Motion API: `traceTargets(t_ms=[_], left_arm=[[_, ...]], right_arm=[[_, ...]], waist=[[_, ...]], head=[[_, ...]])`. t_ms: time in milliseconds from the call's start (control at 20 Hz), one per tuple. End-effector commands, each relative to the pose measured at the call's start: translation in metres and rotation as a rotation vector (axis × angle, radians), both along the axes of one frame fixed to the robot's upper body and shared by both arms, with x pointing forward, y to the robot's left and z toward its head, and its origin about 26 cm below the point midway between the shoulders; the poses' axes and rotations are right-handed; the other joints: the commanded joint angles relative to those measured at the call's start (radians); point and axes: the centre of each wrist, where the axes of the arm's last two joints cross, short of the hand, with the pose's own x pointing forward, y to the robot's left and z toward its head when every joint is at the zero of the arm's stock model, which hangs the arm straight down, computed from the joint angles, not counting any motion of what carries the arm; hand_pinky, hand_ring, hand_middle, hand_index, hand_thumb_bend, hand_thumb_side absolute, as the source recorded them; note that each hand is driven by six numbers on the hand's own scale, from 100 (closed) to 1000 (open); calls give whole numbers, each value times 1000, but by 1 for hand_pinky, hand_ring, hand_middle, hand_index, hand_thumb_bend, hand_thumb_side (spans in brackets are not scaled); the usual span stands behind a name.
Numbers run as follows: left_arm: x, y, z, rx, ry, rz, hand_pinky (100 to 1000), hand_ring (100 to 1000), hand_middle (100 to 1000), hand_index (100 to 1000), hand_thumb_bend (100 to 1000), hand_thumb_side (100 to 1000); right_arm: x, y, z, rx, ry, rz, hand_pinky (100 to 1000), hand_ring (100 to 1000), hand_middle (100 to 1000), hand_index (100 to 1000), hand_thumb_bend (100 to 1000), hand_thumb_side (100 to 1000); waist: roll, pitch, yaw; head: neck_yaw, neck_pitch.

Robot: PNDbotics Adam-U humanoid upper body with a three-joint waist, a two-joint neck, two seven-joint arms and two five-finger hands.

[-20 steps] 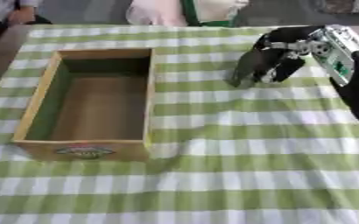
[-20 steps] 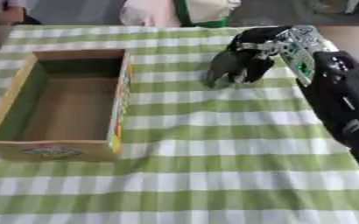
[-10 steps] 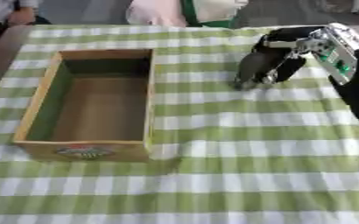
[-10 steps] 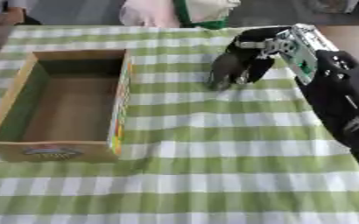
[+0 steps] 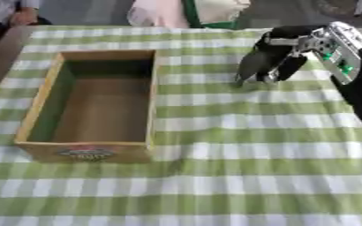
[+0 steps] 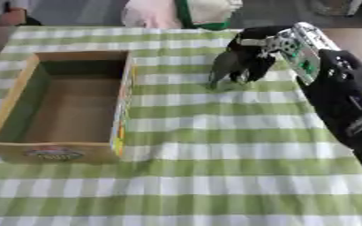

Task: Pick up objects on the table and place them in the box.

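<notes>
An open wooden box (image 5: 150, 99) with a fruit label on its near wall stands at the left of the green-and-white checked tablecloth (image 5: 238, 176); nothing shows inside it. My right hand (image 5: 267, 57) comes in from the upper right and hangs over the cloth to the right of the box's far end. Its fingers (image 6: 223, 70) point down, bent and partly closed, with their tips at the cloth. I see nothing held in it, and no loose object shows on the table; whatever lies under the palm is hidden. My left hand shows in neither view.
My black right forearm (image 6: 342, 101) runs along the right edge of the table. A white and green bag-like thing (image 5: 215, 9) sits beyond the table's far edge. Checked cloth stretches across the middle and the near side.
The right hand has stayed over almost the same spot, its fingers closing partway. The box has not moved.
</notes>
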Motion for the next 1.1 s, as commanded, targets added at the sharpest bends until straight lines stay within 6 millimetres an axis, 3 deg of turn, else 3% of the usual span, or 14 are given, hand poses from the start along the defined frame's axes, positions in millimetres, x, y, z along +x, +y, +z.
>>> traceTargets(t_ms=[50,600,900,1100], left_arm=[[-2,2,8,20,-27,-2,446,555,676,779,227,765],[-2,2,8,26,-30,-4,448,556,676,779,229,762],[-2,0,9,31,-34,-16,449,558,676,780,235,756],[-2,-1,10,34,-38,-26,449,559,676,780,238,753]], right_arm=[[-5,8,29,29,-100,17,760,580,224,306,100,192],[-18,41,71,112,-240,136,746,513,172,250,100,223],[-33,95,97,172,-280,274,742,503,174,251,100,225],[-41,132,103,196,-270,358,741,501,175,252,100,229]], waist=[[0,-29,-1],[-7,-49,-2],[-14,-67,6],[-16,-76,18]], head=[[3,-3],[0,8],[-22,18],[-40,21]])
